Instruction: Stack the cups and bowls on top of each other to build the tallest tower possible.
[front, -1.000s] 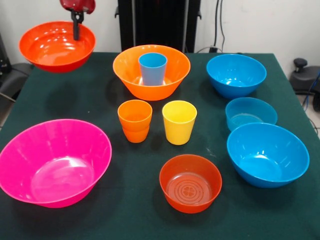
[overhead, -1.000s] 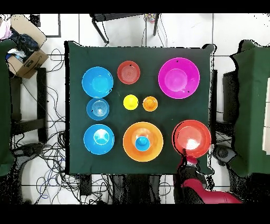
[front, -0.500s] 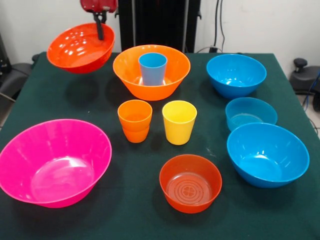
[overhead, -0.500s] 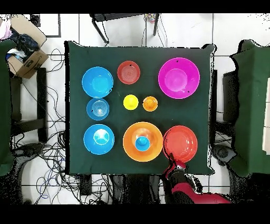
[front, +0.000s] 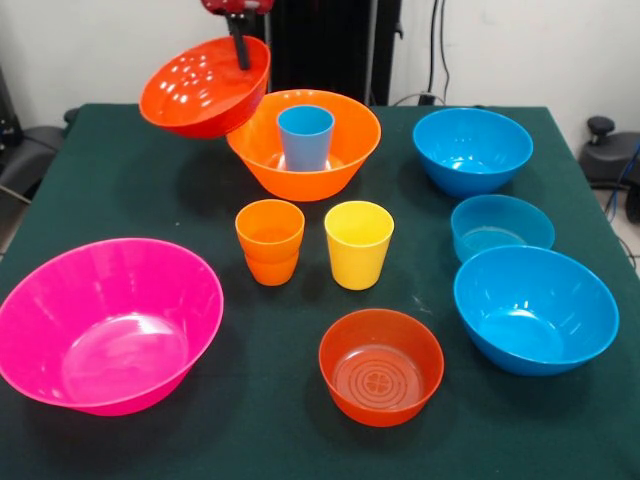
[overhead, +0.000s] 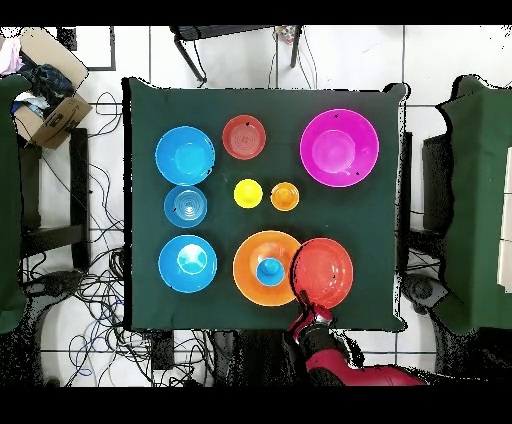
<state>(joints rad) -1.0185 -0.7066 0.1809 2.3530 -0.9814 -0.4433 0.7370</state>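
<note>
Tool (front: 238, 38) grips tilted red-orange bowl (front: 200, 90) (airborne) beside big orange bowl (front: 330, 160).

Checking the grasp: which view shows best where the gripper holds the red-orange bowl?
Front view: the gripper pinches the lifted red-orange bowl at its far rim, and the bowl hangs tilted. Overhead shows only the gripper at the bowl's edge.

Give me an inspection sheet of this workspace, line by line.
Surface: dark green table.
Job's things: big orange bowl holding the blue cup; orange cup and yellow cup standing apart; pink bowl, small red-orange bowl and three blue bowls separate.
Clutter: nothing seen.
Grippers: gripper, jaws shut on the rim of a red-orange bowl, tilted and lifted beside the big orange bowl.
Cables: loose tangle on the floor.
Surroundings: cardboard box.
</note>
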